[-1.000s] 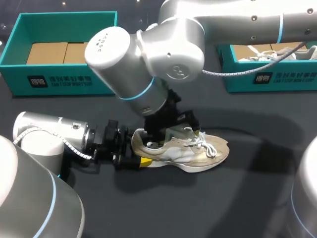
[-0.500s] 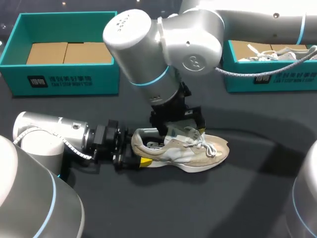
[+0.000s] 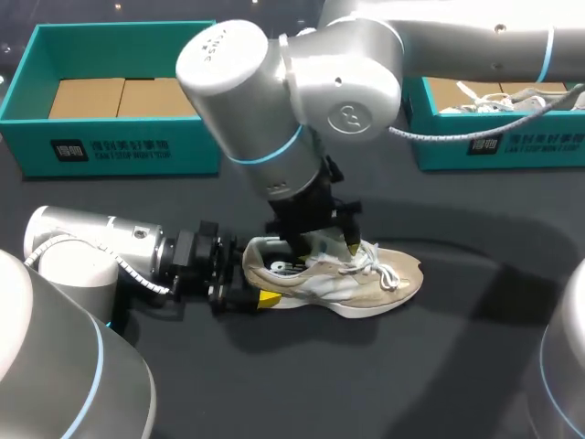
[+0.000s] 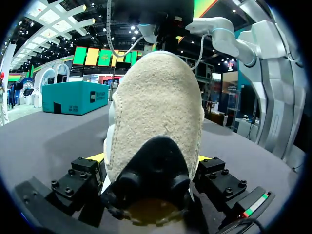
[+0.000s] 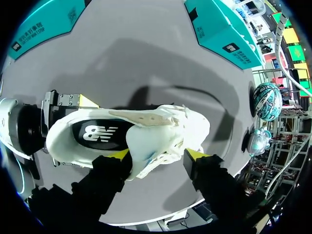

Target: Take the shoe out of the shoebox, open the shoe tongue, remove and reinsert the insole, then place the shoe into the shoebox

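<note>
Shoe [image 3: 334, 274]: there it sits on its sole on the dark surface [image 3: 366, 384], out of both boxes, toe pointing right.
Left pincer [image 4: 151, 163]: clenched on the heel, a finger pressed to each side.
Right pincer [image 5: 157, 156]: down over the tongue [image 5: 141, 117]; gripping or not, I cannot tell.
Insole [image 5: 97, 134]: dark, lying inside.
Left shoebox [image 3: 119, 146]: teal, far back left.
Right shoebox [image 3: 512, 146]: teal, far back right.
</note>
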You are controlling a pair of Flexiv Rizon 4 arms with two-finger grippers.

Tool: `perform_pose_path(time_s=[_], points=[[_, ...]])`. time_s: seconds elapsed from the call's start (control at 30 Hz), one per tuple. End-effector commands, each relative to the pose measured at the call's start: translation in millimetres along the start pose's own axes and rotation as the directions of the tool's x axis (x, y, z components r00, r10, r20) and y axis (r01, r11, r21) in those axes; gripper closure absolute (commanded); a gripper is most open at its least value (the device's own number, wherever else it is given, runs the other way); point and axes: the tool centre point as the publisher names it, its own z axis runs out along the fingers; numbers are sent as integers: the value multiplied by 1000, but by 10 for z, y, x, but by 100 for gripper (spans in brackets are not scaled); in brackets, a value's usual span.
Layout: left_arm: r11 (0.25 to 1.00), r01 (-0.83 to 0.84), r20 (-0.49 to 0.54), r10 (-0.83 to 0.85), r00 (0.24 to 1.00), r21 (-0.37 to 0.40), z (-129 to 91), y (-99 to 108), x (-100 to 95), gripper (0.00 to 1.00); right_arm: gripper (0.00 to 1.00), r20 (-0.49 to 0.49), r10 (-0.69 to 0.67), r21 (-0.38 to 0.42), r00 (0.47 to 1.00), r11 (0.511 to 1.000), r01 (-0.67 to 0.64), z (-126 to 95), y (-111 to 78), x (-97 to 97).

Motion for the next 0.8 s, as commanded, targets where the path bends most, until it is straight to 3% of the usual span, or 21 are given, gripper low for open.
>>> perform_pose_path(time_s=[0.03,0.27,0.37,0.4,0.5,0.6,0.7,0.8], points=[[1000,0,2,0,1000,0,12,33,-7,100,56,6,349,6,937,937,-349,4,-45,57],[1000,0,2,0,1000,0,12,33,-7,100,65,1,322,42,947,946,-322,-12,-30,80],[1000,0,2,0,1000,0,12,33,-7,100,97,-11,299,57,954,953,-298,-38,-17,42],[1000,0,2,0,1000,0,12,33,-7,100,100,-17,287,58,958,957,-286,-44,-13,20],[1000,0,2,0,1000,0,12,33,-7,100,100,-56,236,56,970,971,-233,-51,-2,-75],[1000,0,2,0,1000,0,12,33,-7,100,100,-154,110,28,982,994,-107,-54,4,-179],[1000,0,2,0,1000,0,12,33,-7,100,100,-142,171,114,975,981,-155,4,-4,-261],[1000,0,2,0,1000,0,12,33,-7,100,100,-142,171,114,975,981,-155,4,-4,-261]])
